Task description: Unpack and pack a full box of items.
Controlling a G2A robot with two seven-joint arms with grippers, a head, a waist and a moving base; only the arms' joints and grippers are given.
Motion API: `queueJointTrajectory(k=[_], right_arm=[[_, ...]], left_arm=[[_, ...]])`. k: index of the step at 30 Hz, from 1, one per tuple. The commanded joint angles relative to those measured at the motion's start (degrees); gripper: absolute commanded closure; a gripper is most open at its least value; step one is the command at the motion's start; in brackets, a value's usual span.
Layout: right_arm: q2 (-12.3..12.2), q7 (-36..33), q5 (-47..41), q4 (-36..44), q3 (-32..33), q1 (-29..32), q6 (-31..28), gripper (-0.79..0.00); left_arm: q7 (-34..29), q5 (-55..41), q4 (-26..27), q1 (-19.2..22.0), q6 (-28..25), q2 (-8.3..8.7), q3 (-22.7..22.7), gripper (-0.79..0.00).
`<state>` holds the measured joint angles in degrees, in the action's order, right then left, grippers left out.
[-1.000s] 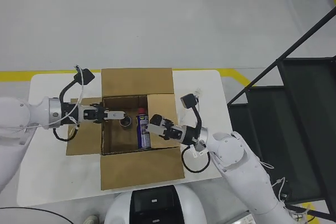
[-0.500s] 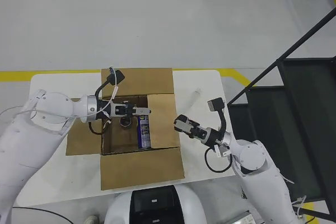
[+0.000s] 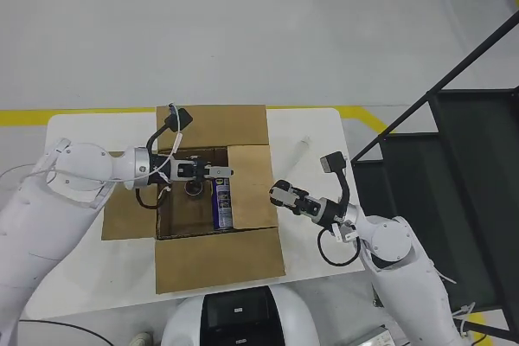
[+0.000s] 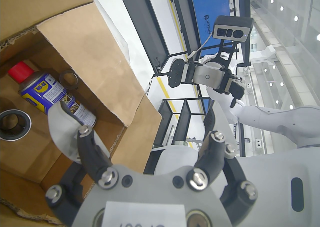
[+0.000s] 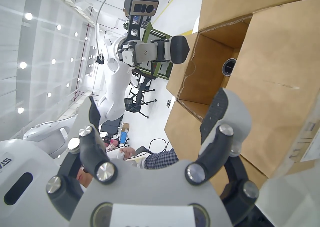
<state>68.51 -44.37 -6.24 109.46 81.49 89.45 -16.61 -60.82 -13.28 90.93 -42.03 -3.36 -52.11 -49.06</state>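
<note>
A white table (image 3: 95,277) bears an open cardboard box (image 3: 212,126) and a small white object (image 3: 304,138).

The brown cardboard box (image 3: 212,125) looks matt and papery, with rough torn edges. The blue metal spray can (image 4: 50,95) is smooth and glossy, and its red plastic cap (image 4: 19,69) shines. The round dark tin (image 4: 13,124) has a shiny metal rim.

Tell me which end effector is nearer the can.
Left. The left end effector hangs over the open box, right above the can's capped end. The right end effector is off to the box's side, clear of the opening, farther from the can.
</note>
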Motion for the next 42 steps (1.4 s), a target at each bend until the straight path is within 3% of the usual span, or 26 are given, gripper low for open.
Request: queueJointTrajectory(k=[1,4,12,21,30,42], right_arm=[[-0.1,-0.5,-0.9,0.1,-0.2,0.1,0.4,-0.785],[-0.3,-2.9,-1.6,0.1,-0.5,0.0,1.4,-0.785],[-0.9,-6.9,-1.9,0.8,-1.8,0.6,2.9,-0.785],[-1.4,-7.5,-2.1,0.4,-2.1,1.0,2.9,-0.785],[-1.7,-8.2,-1.9,0.6,-3.9,0.7,2.4,-0.785],[-2.2,-9.1,-1.4,3.1,-5.5,1.0,1.2,-0.785]], left_arm=[[0.1,-3.4,-2.2,0.5,0.8,-0.85,1.4,-0.785],[-0.3,-7.2,-8.0,3.0,-2.6,-2.93,4.9,-0.785],[3.2,-12.1,-27.9,10.0,-8.9,-10.64,15.4,-0.785],[5.5,-13.5,-39.5,13.3,-14.2,-16.68,19.6,-0.785],[3.2,-15.7,-43.2,14.7,-19.5,-20.28,20.1,-0.785],[0.1,-16.1,-37.7,13.7,-22.5,-20.46,16.5,-0.785]])
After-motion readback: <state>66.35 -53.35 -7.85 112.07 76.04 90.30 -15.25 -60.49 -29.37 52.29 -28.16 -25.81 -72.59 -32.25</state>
